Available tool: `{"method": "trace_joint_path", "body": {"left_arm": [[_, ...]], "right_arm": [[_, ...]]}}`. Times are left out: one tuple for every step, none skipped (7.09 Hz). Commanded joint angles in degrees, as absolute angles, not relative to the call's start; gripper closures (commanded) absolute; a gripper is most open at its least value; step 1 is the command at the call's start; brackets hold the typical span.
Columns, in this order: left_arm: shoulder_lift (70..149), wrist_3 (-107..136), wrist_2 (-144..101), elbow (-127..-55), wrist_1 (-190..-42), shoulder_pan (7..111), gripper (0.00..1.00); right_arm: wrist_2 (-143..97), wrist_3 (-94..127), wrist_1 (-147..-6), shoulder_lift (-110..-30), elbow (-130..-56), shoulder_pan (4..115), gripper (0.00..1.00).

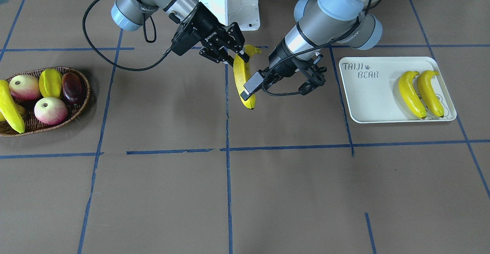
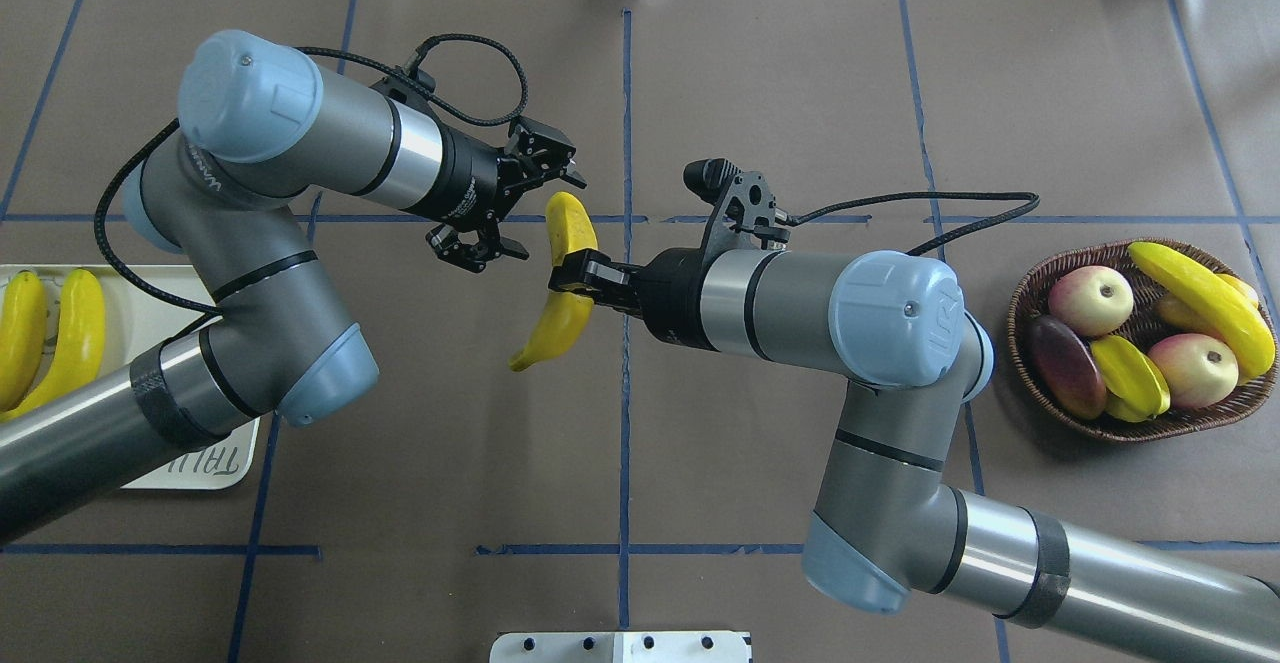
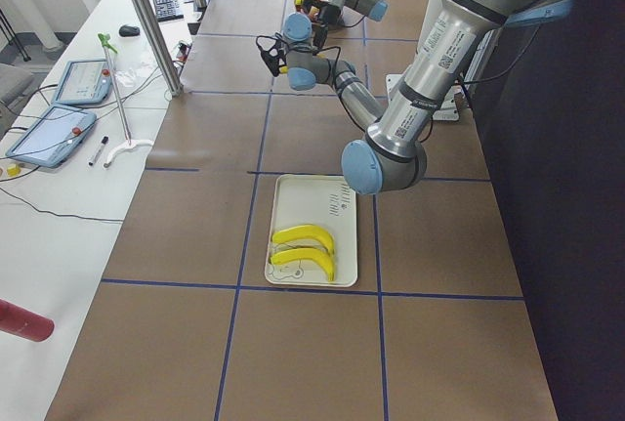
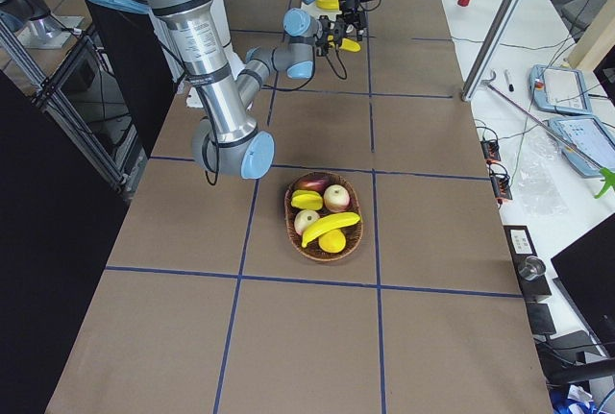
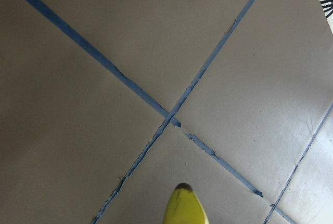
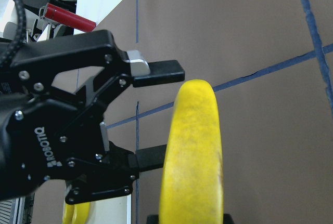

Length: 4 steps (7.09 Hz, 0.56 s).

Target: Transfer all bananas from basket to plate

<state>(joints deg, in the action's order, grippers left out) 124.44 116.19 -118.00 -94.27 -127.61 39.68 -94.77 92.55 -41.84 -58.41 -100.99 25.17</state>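
Four long, curved, bright-yellow bananas were accounted for, and their spread explained how both arms were posed. Two plated bananas (image 1: 410,92) were laid side by side, at the end away from the lettering, on the flat white rounded-corner tray printed "TAIJI BEAR", the plate (image 1: 367,100), which was set on the left arm's side of the brown paper-covered table (image 1: 172,104); the shallow oval brown woven wicker basket (image 1: 72,118) was set well apart on the right arm's side, so a hand-over at the middle was judged to be intended rather than one long carry. One basket banana (image 2: 1205,301) was left lying among the red-and-cream apples (image 1: 50,110), the ribbed yellow-green star fruit (image 1: 50,82) and a dark purple fruit (image 1: 72,88), none of which was wanted. The held banana (image 2: 562,323) was kept clear of the table over its middle, clamped in the right gripper (image 2: 575,281) partway along its length, so that one end was left free. The left gripper (image 6: 167,114) was presented at that free end with its jaws spread wide and nothing gripped; whether the fingertips already flanked the fruit could not be told. Closure by the left was judged to be needed before release by the right, lest the banana be dropped.
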Motion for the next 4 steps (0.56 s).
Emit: {"method": "trace_joint_path", "body": {"left_arm": [[124.54,116.19,-117.95,-94.22,-127.62,39.02,0.03],[124.54,116.1,-118.04,-94.31,-127.79,39.02,0.26],[124.54,116.1,-118.04,-94.31,-127.88,39.02,0.37],[124.54,116.02,-118.04,-94.31,-127.97,39.02,0.37]], "right_arm": [[-94.75,92.55,-41.84,-58.36,-100.99,25.14,0.86],[-94.75,92.55,-41.84,-58.36,-100.99,25.05,0.85],[-94.75,92.55,-41.84,-58.45,-100.99,25.05,0.85],[-94.75,92.55,-41.84,-58.45,-100.99,25.05,0.85]]}}
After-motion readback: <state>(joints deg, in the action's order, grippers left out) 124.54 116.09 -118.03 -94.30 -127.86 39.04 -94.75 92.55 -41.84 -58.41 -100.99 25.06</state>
